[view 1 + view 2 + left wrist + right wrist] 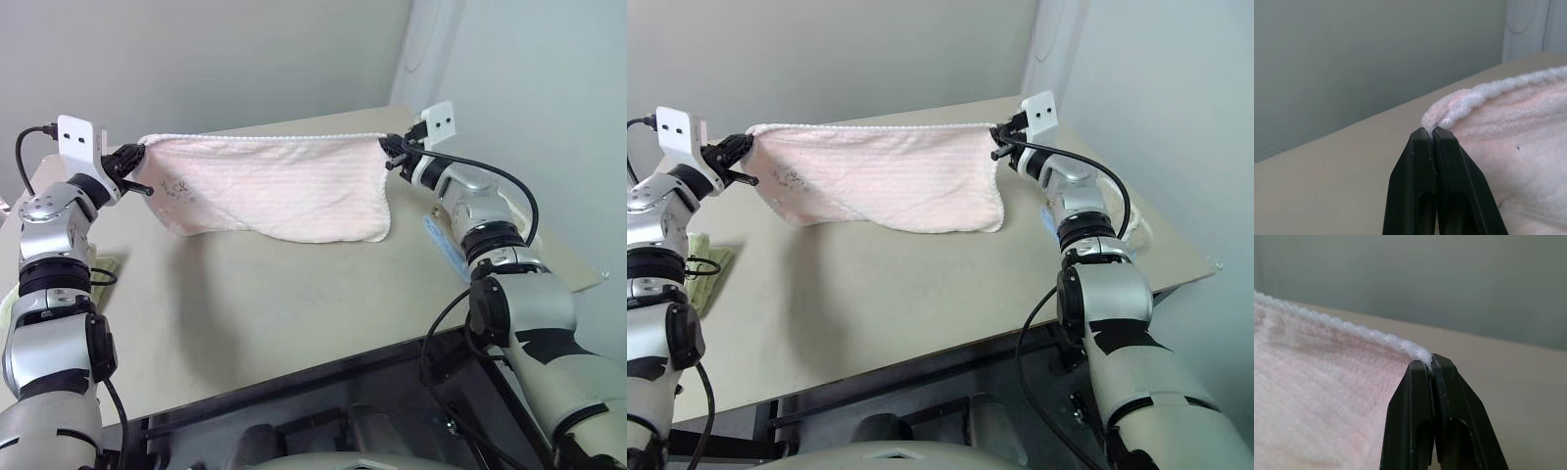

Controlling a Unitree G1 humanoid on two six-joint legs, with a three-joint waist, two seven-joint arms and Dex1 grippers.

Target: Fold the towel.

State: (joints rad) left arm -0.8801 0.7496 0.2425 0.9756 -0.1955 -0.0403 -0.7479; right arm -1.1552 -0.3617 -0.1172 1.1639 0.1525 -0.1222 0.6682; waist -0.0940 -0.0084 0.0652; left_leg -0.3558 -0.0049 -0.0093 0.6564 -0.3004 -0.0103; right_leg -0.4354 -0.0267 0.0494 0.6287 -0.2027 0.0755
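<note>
- Left eye view: table (294, 294) below, towel (274, 186) stretched taut in air, lower hem near the top
- Left gripper (137, 157) and right gripper (392, 149) each clamped on an upper corner
- Risk: thin edge pinch slipping, dropping a corner

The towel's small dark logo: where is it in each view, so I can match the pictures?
Left eye view: logo on the towel, near the corner pinched by the left gripper.
Right eye view: again near that corner.
Left wrist view: cannot make out the logo.
Right wrist view: logo not in it.
Shared landmark: the towel's white top edge, stretched to the right gripper.
</note>
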